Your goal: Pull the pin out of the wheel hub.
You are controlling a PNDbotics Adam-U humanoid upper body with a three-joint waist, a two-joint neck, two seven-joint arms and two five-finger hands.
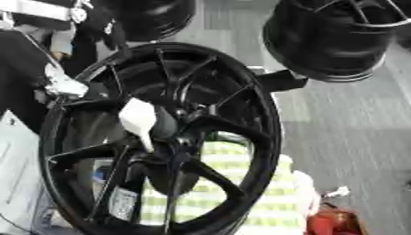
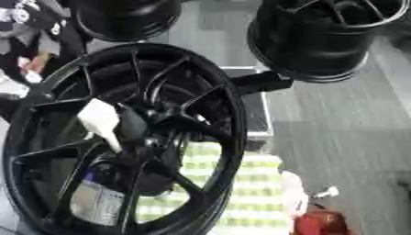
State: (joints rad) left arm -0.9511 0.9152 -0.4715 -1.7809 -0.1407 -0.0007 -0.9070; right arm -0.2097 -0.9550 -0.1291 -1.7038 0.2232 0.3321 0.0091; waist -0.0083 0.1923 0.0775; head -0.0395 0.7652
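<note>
While the big black wheel hub (image 1: pixel 164 137) is lying face up and filling most of both views, its thin, angular spokes are fanning out from a dark centre boss to a smooth, rounded rim with a dull metallic sheen. A pale, wedge-shaped piece, taken here for the pin (image 1: pixel 138 119), is sitting just up and left of the hub's centre, lying across a spoke with its narrow end pointing down toward the boss; it is looking matte and white against the black metal.

At the rim's upper left edge a black mass with a silvery-white part (image 1: pixel 60 85) is touching the wheel. Whether this is the robot's left hand is not clear, and how its fingers are standing cannot be told.

A rectangular paper label (image 2: pixel 96 202) is showing beneath the wheel near the rim's lower left. Through the lower spokes a yellow-green striped surface (image 1: pixel 233 183) is showing. Two more black wheels, a deep-barrelled one (image 1: pixel 337 41) and another (image 1: pixel 152 18), are sitting beyond the rim's top, over a grey streaked floor (image 1: pixel 353 137). A glossy red object (image 2: pixel 321 222) is lying beside the rim's lower right.
</note>
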